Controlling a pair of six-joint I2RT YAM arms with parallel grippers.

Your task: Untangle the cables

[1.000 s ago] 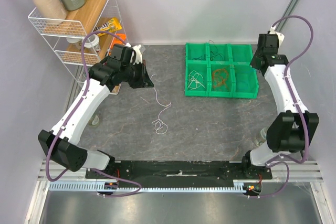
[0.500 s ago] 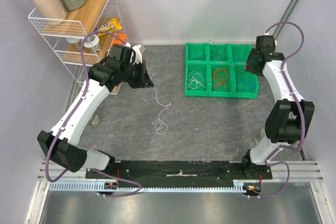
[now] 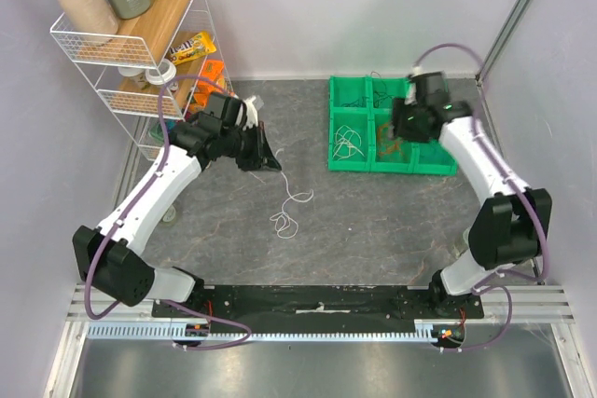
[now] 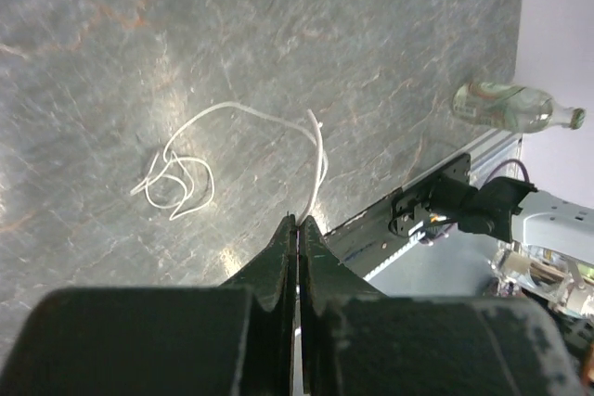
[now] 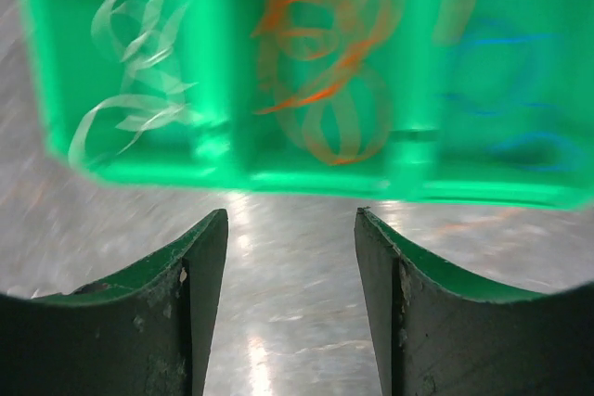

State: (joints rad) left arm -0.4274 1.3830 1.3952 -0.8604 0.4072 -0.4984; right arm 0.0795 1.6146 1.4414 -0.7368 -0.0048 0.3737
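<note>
A thin white cable [image 3: 284, 221] lies in a loopy bunch mid-table, and one end rises to my left gripper [image 3: 271, 164]. In the left wrist view the left gripper [image 4: 299, 225] is shut on that cable [image 4: 188, 183] at its tip. My right gripper [image 3: 403, 128] hovers over the green bin tray [image 3: 333, 163]. Its jaws [image 5: 290, 220] stand open with nothing between them. The tray holds an orange cable [image 5: 316, 39], a white cable [image 5: 130, 108] and a blue cable [image 5: 510, 53] in separate compartments, all blurred.
A wire shelf [image 3: 121, 44] with bottles and snack packs stands at the far left, close behind the left arm. A glass bottle [image 4: 513, 105] lies near the table's edge. The black base rail [image 3: 317, 297] runs along the near edge.
The right arm has swung left from the tray's right end to over its middle compartments, and its jaws have opened. The left gripper has shifted slightly right, still holding the white cable.
</note>
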